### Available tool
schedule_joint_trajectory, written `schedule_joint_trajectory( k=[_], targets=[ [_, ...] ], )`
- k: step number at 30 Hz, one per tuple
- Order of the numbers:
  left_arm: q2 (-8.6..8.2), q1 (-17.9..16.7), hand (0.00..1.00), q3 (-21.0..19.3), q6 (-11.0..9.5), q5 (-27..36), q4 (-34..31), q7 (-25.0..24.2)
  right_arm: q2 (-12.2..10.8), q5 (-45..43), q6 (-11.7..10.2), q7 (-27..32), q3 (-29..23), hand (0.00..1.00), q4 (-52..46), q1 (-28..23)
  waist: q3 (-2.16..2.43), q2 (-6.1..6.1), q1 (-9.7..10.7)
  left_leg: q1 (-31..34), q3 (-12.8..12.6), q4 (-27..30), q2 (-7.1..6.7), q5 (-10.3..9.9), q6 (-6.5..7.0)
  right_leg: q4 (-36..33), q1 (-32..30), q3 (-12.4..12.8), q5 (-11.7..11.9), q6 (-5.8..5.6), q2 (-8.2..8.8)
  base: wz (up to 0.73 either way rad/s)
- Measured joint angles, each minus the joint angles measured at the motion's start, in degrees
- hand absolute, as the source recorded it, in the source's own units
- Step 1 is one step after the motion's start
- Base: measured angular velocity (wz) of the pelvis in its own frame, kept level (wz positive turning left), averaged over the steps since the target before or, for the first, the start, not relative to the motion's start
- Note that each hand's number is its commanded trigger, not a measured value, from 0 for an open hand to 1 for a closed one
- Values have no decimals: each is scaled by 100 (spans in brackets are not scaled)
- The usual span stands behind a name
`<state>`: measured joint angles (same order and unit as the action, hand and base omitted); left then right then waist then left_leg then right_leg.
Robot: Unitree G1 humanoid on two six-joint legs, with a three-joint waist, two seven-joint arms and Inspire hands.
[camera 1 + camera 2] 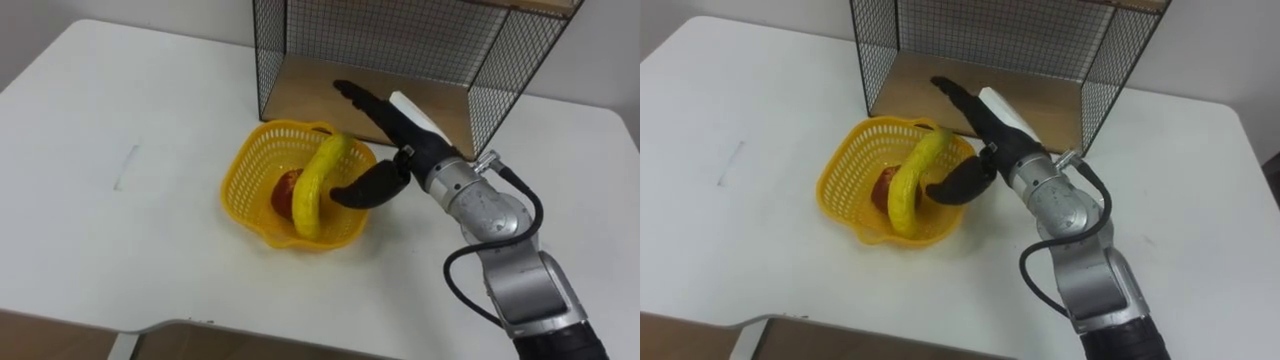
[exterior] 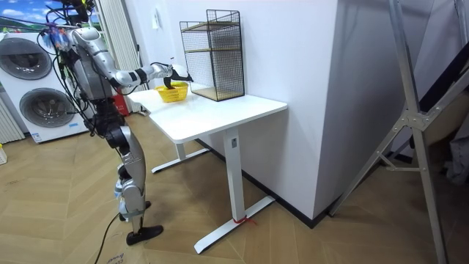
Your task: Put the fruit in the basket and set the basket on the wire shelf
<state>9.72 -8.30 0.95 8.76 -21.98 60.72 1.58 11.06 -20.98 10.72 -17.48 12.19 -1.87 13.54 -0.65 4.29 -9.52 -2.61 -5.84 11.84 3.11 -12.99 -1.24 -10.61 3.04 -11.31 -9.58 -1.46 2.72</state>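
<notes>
Robot hand (image 1: 402, 143), fingers (image 1: 365, 100) straight, beside the basket (image 1: 236, 195)

Item count: one desk (image 1: 120, 120). One yellow basket (image 1: 238, 190). Fruit, two pieces in total: one banana (image 1: 315, 185) and one red fruit (image 1: 285, 192). One wire shelf (image 1: 400, 40). One robot hand (image 1: 400, 145).

No writing, label, number or sign can be read here. A faint grey mark (image 1: 126, 165) on the table (image 1: 90, 90), well left of the right robot hand (image 1: 398, 138), is not legible.
</notes>
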Motion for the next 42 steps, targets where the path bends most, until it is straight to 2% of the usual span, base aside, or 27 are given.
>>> schedule_joint_trajectory(
  k=[2,5,10,11,16,18,20,21,22,23,24,25,29,34,37,39,40,42],
  targets=[
    [0,-8,0,4,1,-1,11,-4,-1,4,0,14,18,0,26,0,-13,24,-6,1,0,0,0,0,0,0,0,0,0,0,0,0],
    [-1,-9,0,4,1,-6,92,-2,-1,43,-1,107,18,0,98,-2,-1,51,-6,8,0,-2,-3,0,0,-1,3,9,0,0,0,0],
    [-2,-42,0,-17,3,-4,116,18,4,289,-13,316,0,0,97,-2,-14,25,22,22,0,-1,-5,0,1,1,6,25,0,0,-2,0],
    [-6,-73,0,-21,1,-1,106,33,3,356,-30,382,-3,0,94,0,-2,36,40,22,1,1,-5,0,1,0,7,17,0,0,-1,0],
    [-15,-188,0,-78,-10,249,-2,175,50,1269,-87,606,-119,0,95,-3,-10,-28,233,44,64,75,-8,0,1,4,42,1,0,0,2,6],
    [-24,-228,0,-89,-43,405,-8,178,52,1437,-92,727,-289,0,65,-3,32,-107,308,41,64,92,-10,-1,2,4,54,0,0,0,6,0],
    [-25,-298,0,-109,-65,507,-2,176,50,1627,-158,861,-452,0,32,-19,46,-175,350,-20,62,82,-10,-1,2,4,116,4,0,0,5,0],
    [-26,-371,0,-211,-117,520,-2,177,52,1687,-232,965,-595,0,-14,-61,66,-225,411,-37,66,79,-10,-1,2,6,131,-3,0,0,5,0],
    [-24,-417,0,-263,-148,525,-1,183,52,1722,-271,1028,-669,0,-49,-92,71,-251,435,-45,73,75,-10,-1,2,6,141,-9,0,0,5,0],
    [-24,-507,0,-345,-173,564,-1,224,60,1797,-388,1188,-803,0,-88,-181,57,-298,475,-93,74,69,-10,-1,2,10,181,-12,0,-1,5,0],
    [-27,-578,0,-411,-166,574,10,277,66,1849,-469,1326,-912,0,-89,-308,73,-324,501,-117,66,49,-10,-1,1,9,197,-6,-2,-2,3,-3],
    [-28,-660,0,-502,-172,619,16,322,103,1841,-492,1434,-1020,0,-88,-451,89,-331,509,-124,55,43,-9,1,-1,4,196,5,-2,-2,3,-5],
    [-33,-752,0,-862,-271,782,243,405,185,1842,-493,1728,-1392,0,-155,-887,92,-325,512,-112,40,22,-14,1,-1,1,180,21,-1,-2,7,-3],
    [-32,-901,0,-1221,-307,1536,401,694,291,2077,-538,2076,-1711,0,-161,-1036,98,-325,633,-112,31,26,-17,5,0,9,181,33,-1,-2,9,0],
    [-34,-905,0,-1628,-416,2008,583,899,354,2460,-573,2210,-1846,0,-311,-1301,115,-320,595,-124,26,5,-17,6,0,10,181,40,-1,-2,8,0],
    [-36,-984,0,-2105,-408,2677,574,1181,367,2521,-576,2258,-1863,0,-365,-1482,109,-346,575,-210,-7,-21,-16,10,0,7,220,59,-1,-2,7,-5],
    [-32,-993,0,-2239,-412,2873,559,1267,375,2566,-575,2282,-1874,0,-361,-1522,111,-356,585,-211,-7,-21,-16,10,0,7,221,59,-1,-2,7,0],
    [4,-995,0,-2791,-413,3321,494,1645,382,2763,-564,2337,-1985,0,-341,-1674,104,-370,552,-211,-4,-28,-18,10,2,7,226,51,-1,-2,12,2]
  ],
)
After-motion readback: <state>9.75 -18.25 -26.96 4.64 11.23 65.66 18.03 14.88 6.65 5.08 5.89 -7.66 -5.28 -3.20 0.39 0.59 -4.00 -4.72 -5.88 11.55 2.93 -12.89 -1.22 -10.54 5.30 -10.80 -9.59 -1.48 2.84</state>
